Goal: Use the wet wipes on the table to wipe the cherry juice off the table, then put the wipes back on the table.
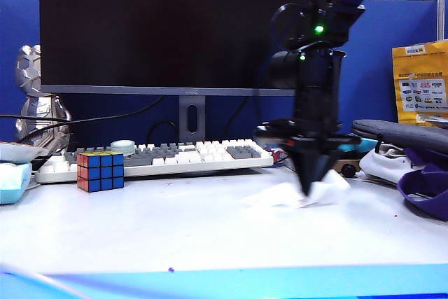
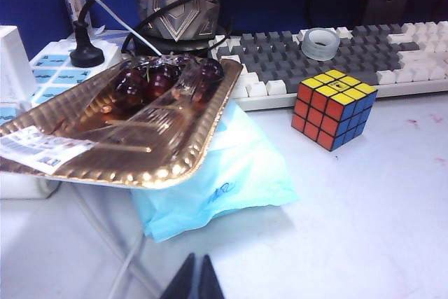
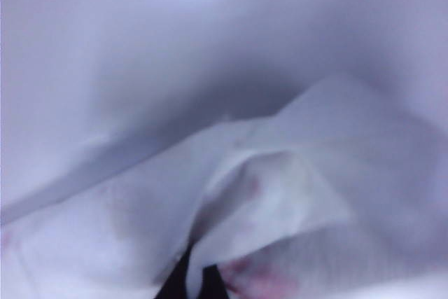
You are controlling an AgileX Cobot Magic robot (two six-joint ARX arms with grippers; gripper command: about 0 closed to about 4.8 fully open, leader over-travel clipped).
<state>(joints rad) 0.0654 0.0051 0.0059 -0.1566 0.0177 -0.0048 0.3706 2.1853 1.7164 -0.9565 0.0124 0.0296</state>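
Observation:
The wet wipe (image 1: 329,190) lies crumpled on the table (image 1: 175,229), right of centre. My right gripper (image 1: 306,188) points straight down onto it. In the right wrist view this gripper (image 3: 198,272) is shut on a fold of the white wipe (image 3: 280,201), which carries pink stains (image 3: 255,279). Cherry juice shows as small pink spots (image 2: 413,122) on the table right of the cube, and one dark speck (image 1: 170,269) near the blue front edge. My left gripper (image 2: 198,262) is shut on nothing, low over the table near the pale blue pack (image 2: 238,173).
A Rubik's cube (image 1: 100,170) stands in front of the keyboard (image 1: 161,157), with a monitor (image 1: 175,26) behind. A gold tray of cherries (image 2: 105,138) rests over the blue pack at the left. A yellow bag (image 1: 420,92) and dark cloth items (image 1: 413,166) crowd the right side.

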